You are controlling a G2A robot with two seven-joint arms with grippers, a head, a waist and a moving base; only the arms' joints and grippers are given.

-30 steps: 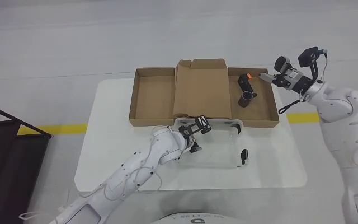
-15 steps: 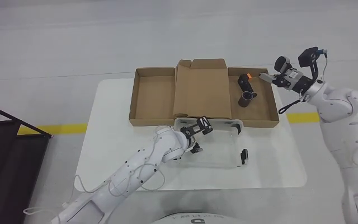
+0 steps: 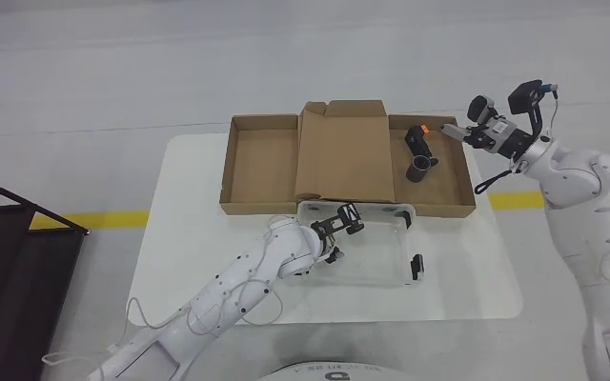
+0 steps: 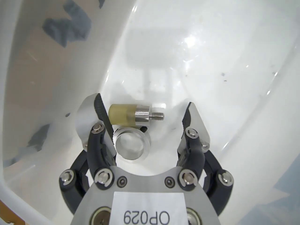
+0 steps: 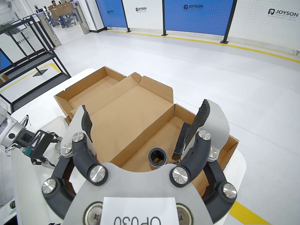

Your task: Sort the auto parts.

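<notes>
My left gripper (image 4: 144, 108) stands open inside the clear plastic bin (image 4: 211, 47). Between its fingers lie a small stud with a yellowish cap and a threaded tip (image 4: 133, 115) and a metal ring (image 4: 131, 145); the stud rests against one finger pad. In the top view the left gripper (image 3: 345, 221) is at the bin's (image 3: 381, 250) back left part. My right gripper (image 3: 456, 130) hangs open and empty over the right compartment of the cardboard box (image 3: 262, 167). A black cylinder (image 3: 417, 170) and a black part (image 3: 416, 141) sit in that compartment.
The box's middle and left compartments hold nothing, and a cardboard flap (image 3: 343, 110) stands up at its back. Black clips (image 3: 415, 265) sit on the bin's right rim. White table (image 3: 181, 238) shows bare left of the bin. A dark rack (image 3: 29, 257) stands off the table's left.
My left gripper has shifted a little to the right and deeper into the bin. The right arm has not moved.
</notes>
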